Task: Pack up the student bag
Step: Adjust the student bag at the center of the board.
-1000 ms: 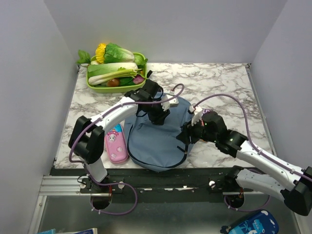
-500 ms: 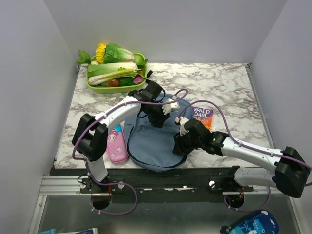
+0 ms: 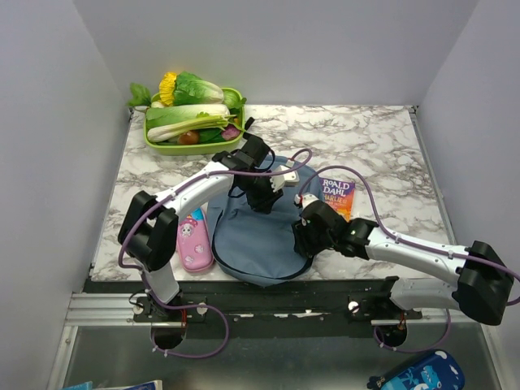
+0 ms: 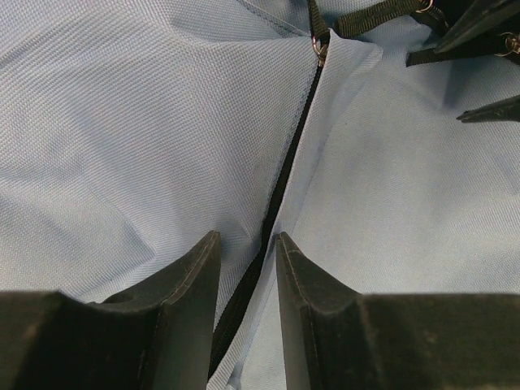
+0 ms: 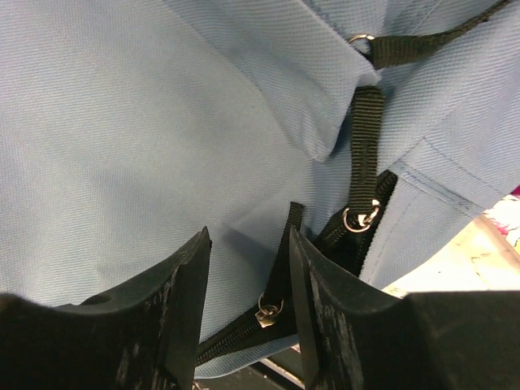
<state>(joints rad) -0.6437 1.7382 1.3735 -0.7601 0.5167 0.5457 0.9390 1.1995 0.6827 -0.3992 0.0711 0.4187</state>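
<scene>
The student bag (image 3: 258,237) lies flat at the table's near edge, at 6 o'clock from centre. The pink pencil case (image 3: 192,240) touches it at 9 o'clock. A Roald Dahl book (image 3: 336,195) lies at 2 o'clock.

The left gripper (image 4: 246,244) presses on the bag's far part. Its jaws are narrowly parted astride the black zipper (image 4: 286,162); whether they clamp it cannot be told.

The right gripper (image 5: 248,244) is at the bag's 3 o'clock edge. Its jaws are parted wider, with a zipper pull (image 5: 268,309) between them, ungripped.

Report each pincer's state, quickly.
Left pincer: narrowly parted astride the bag's zip; grip cannot be told.
Right pincer: astride the zip pull; grip cannot be told.
</scene>
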